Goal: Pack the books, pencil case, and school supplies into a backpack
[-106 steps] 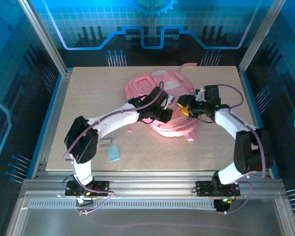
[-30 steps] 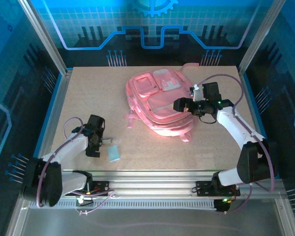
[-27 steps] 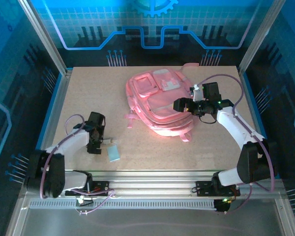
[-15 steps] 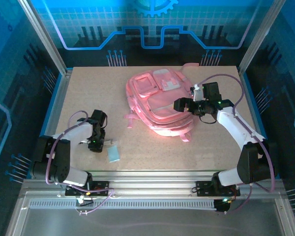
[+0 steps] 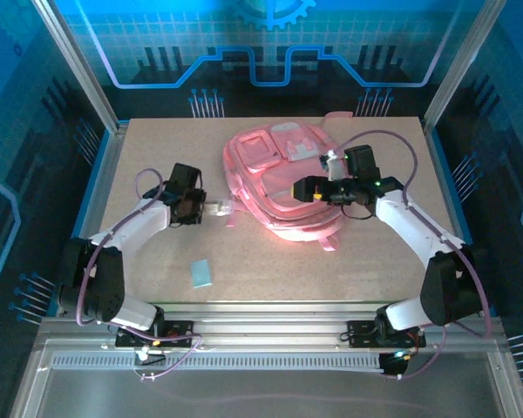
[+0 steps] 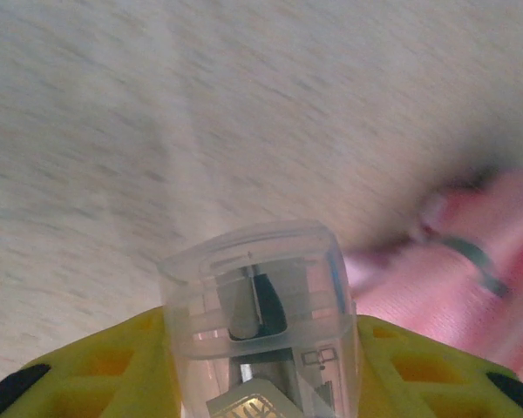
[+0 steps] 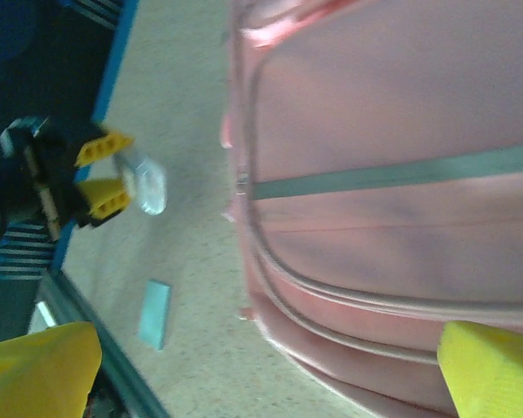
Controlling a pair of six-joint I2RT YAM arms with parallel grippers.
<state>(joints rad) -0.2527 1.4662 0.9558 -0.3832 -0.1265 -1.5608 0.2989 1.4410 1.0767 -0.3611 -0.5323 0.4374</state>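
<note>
Swinging up from the near-left corner, left gripper (image 5: 204, 209) is carrying the small clear packet (image 6: 254, 296), jaws half-closed on it, toward the backpack (image 5: 279, 174) mid-table. Right gripper (image 5: 303, 188) is hovering wide open above the bag, holding nothing. Pale blue rectangle (image 5: 200, 273) is lying near the front edge, waiting to be packed.

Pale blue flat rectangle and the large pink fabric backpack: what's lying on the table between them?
Nothing: the tan tabletop between the pale blue flat rectangle and the large pink fabric backpack is bare, in the top external view.
</note>
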